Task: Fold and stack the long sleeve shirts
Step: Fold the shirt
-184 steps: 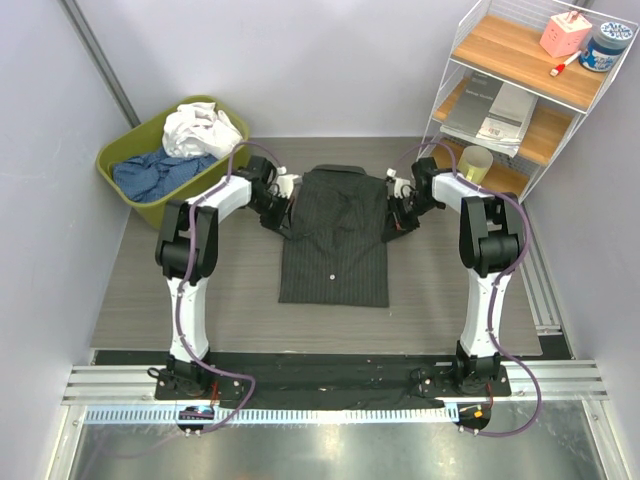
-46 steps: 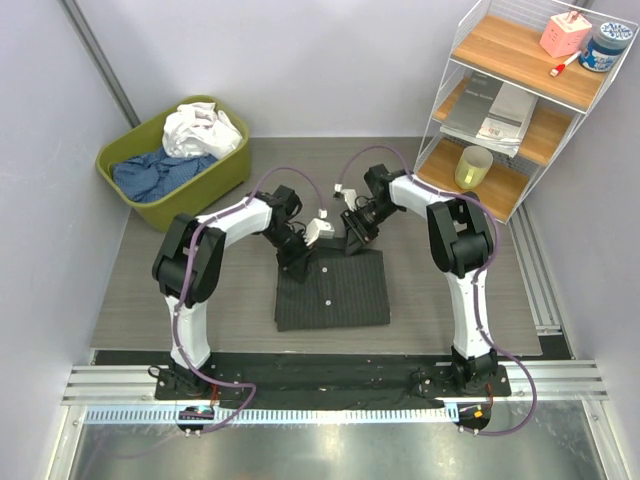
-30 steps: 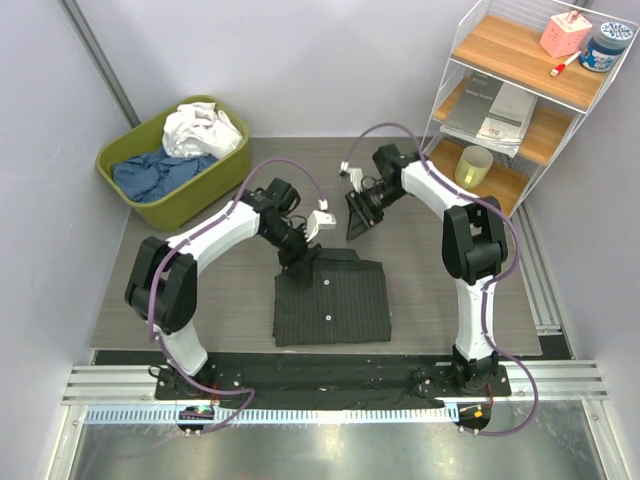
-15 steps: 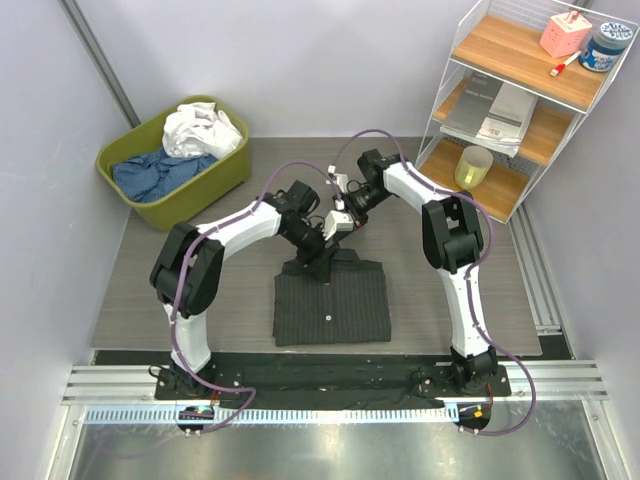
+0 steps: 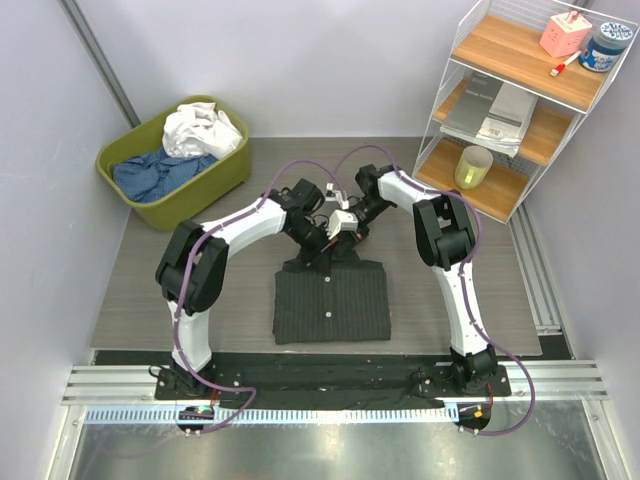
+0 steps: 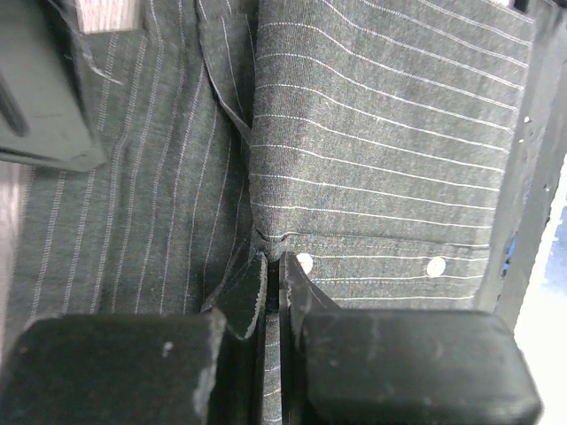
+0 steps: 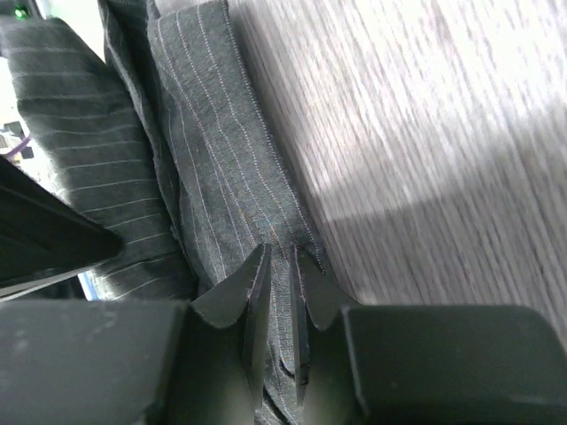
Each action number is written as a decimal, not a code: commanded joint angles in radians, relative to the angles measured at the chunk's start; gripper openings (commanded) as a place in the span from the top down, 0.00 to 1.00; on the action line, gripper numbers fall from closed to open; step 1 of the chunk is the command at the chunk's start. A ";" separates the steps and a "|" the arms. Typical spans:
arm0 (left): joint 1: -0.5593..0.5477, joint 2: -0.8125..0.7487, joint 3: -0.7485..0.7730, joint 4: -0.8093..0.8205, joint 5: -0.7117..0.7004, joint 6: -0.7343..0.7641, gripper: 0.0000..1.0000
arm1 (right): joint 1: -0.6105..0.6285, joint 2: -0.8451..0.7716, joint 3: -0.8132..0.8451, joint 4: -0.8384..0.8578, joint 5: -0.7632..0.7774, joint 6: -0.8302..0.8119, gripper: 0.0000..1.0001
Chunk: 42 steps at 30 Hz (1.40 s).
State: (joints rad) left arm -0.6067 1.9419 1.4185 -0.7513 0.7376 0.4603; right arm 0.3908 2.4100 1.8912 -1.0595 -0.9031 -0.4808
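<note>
A dark pinstriped long sleeve shirt (image 5: 330, 300) lies folded into a rectangle at the table's middle. Both grippers meet at its far edge. My left gripper (image 5: 318, 250) points down onto that edge; in the left wrist view its jaws (image 6: 275, 266) are pinched on a fold of striped cloth (image 6: 381, 133) beside two white buttons. My right gripper (image 5: 346, 228) comes in from the far right. In the right wrist view it (image 7: 282, 257) is shut on a narrow band of the shirt (image 7: 213, 159) lying over bare wood.
A green bin (image 5: 135, 150) holding blue and white clothes stands at the far left. A white wire shelf (image 5: 510, 100) with a cup, papers and small items stands at the far right. Grey wooden tabletop (image 5: 438, 323) surrounds the shirt.
The shirt, laid out long before, is now folded in half toward me. Over the last second both grippers came together at the middle of its far edge and closed on cloth.
</note>
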 commanded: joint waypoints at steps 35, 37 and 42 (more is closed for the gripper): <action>0.084 0.129 0.250 -0.014 -0.081 0.089 0.89 | -0.003 -0.002 0.091 -0.100 0.049 -0.136 0.73; 0.097 0.126 0.272 -0.058 -0.078 0.078 0.78 | -0.020 -0.014 0.138 -0.109 0.075 -0.130 0.68; 0.171 0.077 0.303 -0.184 0.008 0.026 0.52 | -0.087 -0.092 0.175 -0.160 0.124 -0.142 0.53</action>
State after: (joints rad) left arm -0.5003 2.0804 1.6974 -0.8589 0.6804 0.5285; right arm 0.3634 2.4130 2.0216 -1.1687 -0.8322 -0.5987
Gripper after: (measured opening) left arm 0.431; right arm 0.426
